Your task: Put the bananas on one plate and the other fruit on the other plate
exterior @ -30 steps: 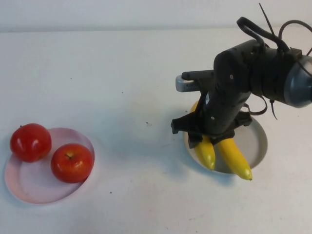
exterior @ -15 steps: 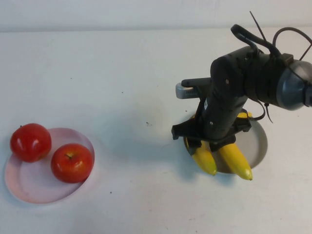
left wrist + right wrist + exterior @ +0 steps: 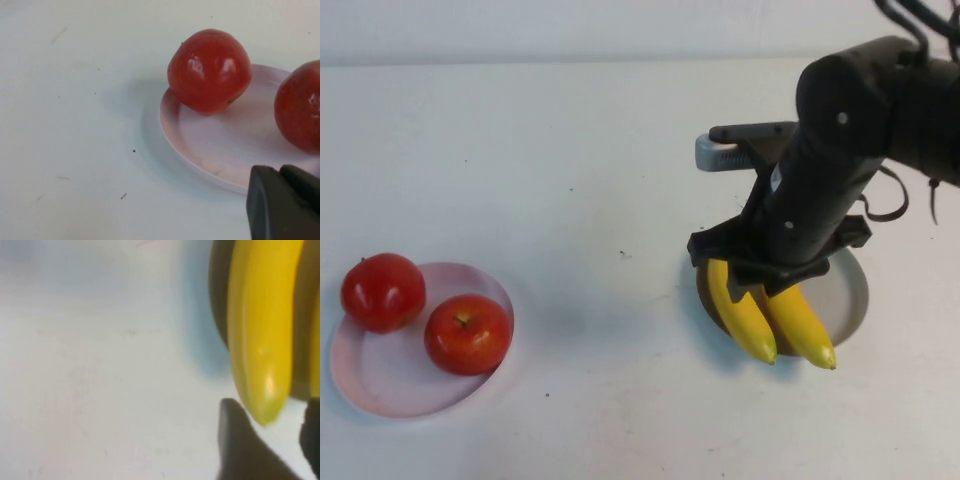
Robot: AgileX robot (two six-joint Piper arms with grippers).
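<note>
Two yellow bananas (image 3: 740, 315) (image 3: 802, 328) lie side by side on the grey-blue plate (image 3: 848, 296), their tips over its front rim. My right gripper (image 3: 765, 272) hovers just above them, open and empty. In the right wrist view its fingers (image 3: 237, 445) flank the greenish tip of one banana (image 3: 260, 330) without touching it. Two red apples (image 3: 383, 291) (image 3: 468, 334) sit on the pale pink plate (image 3: 380, 385) at the left. My left gripper (image 3: 285, 200) is out of the high view. Its wrist view shows it shut, beside the pink plate (image 3: 215, 150) and an apple (image 3: 209, 70).
The white table (image 3: 600, 180) lies between the two plates. The right arm's bulk (image 3: 860, 130) stands over the back of the grey-blue plate and hides part of it.
My right arm has risen and drawn back to the right, away from the bananas. The bananas stay on the grey-blue plate. The apples and pink plate have not moved.
</note>
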